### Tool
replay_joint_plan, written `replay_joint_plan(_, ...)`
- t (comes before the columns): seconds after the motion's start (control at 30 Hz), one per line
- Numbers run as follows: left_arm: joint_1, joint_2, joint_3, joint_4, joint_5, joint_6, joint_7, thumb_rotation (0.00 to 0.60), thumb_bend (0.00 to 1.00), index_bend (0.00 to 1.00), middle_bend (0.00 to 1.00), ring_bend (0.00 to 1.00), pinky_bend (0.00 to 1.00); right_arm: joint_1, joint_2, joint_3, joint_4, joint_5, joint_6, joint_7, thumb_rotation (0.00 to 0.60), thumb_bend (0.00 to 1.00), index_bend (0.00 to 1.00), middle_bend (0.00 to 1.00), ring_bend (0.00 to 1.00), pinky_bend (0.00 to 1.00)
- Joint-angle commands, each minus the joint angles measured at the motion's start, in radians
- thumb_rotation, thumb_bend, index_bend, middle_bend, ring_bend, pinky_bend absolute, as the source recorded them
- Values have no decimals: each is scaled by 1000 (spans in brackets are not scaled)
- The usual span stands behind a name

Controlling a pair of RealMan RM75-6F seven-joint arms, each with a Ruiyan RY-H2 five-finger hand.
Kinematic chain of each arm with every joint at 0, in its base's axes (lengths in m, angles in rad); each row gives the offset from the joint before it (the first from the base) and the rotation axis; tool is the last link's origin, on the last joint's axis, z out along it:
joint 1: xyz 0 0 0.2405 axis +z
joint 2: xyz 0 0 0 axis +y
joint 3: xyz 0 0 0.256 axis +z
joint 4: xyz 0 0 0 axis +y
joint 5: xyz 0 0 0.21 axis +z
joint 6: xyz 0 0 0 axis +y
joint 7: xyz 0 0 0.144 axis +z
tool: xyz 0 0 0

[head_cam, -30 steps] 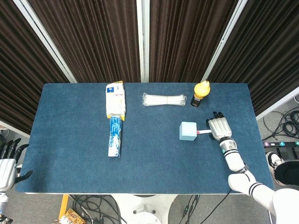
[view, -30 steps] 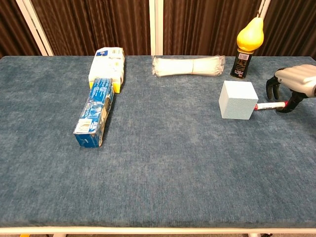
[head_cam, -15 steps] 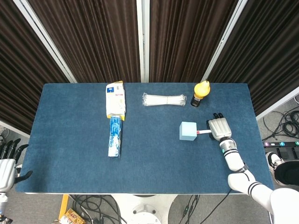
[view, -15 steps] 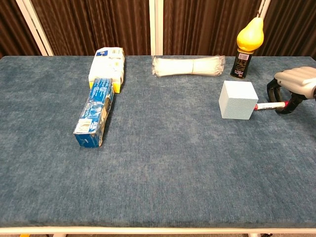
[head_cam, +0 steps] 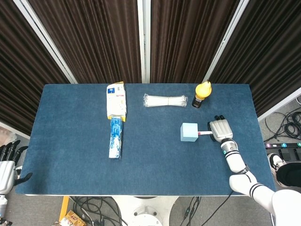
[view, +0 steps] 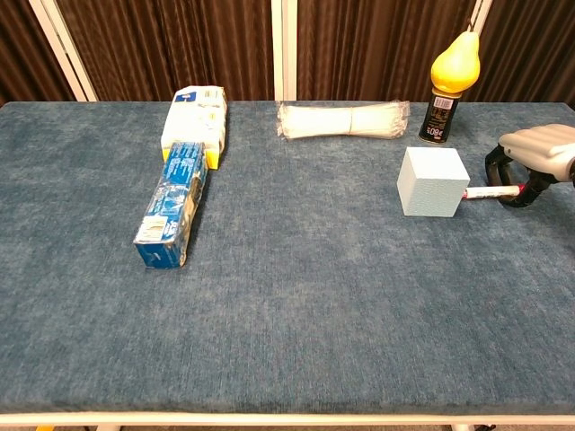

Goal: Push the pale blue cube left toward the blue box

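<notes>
The pale blue cube (head_cam: pixel 190 132) (view: pixel 433 182) stands right of the table's middle. Far to its left, the long blue box (head_cam: pixel 115 138) (view: pixel 172 205) lies lengthwise. A white marker (head_cam: pixel 203 133) (view: pixel 490 191) lies between the cube's right face and my right hand (head_cam: pixel 219 129) (view: pixel 535 157), its left tip at the cube. That hand rests on the table just right of the cube, fingers curled down over the marker's right end; whether they grip it is unclear. My left hand (head_cam: pixel 5 165) hangs off the table's left front corner, fingers spread and holding nothing.
A white and yellow bag (head_cam: pixel 116 101) (view: pixel 193 117) touches the blue box's far end. A bundle of white ties (head_cam: pixel 164 100) (view: pixel 341 119) lies at the back middle. A dark bottle with a yellow top (head_cam: pixel 202 94) (view: pixel 447 85) stands behind the cube.
My right hand's fingers have curled in from spread and the hand edged left. The cube shifted very slightly left. The left hand stayed still.
</notes>
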Motion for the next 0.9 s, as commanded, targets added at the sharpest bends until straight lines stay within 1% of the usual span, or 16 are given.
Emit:
replay_joint_plan(0.03, 0, 0, 0, 0, 2, 1, 0, 600, 90, 249, 176, 73, 90, -5, 17, 2, -19, -4, 11, 10, 600, 372, 600, 543, 171, 168)
replay_joint_plan(0.23, -2, 3, -1, -5, 9, 2, 5, 600, 90, 249, 176, 72, 90, -26, 85, 0, -90, -6, 35, 16, 600, 392, 604, 543, 171, 170)
replay_joint_plan(0.4, -5, 3, -2, -10, 13, 2, 10, 600, 90, 249, 176, 73, 90, -29, 104, 5, -128, 12, 30, 12, 600, 398, 605, 543, 171, 170)
replay_joint_plan(0.57, -3, 5, -2, -10, 13, 5, 7, 600, 90, 249, 176, 73, 90, -6, 88, 15, -158, 22, 17, 3, 600, 398, 612, 544, 171, 170)
replay_joint_plan(0.67, 0, 4, -1, -7, 11, 7, 3, 600, 91, 248, 176, 72, 90, 17, 69, 27, -178, 35, 7, -15, 600, 421, 616, 545, 171, 171)
replay_joint_plan(0.9, 7, -2, 4, 3, 12, 12, -8, 600, 90, 249, 176, 72, 90, 90, 1, 54, -216, 84, -15, -99, 600, 434, 620, 548, 171, 171)
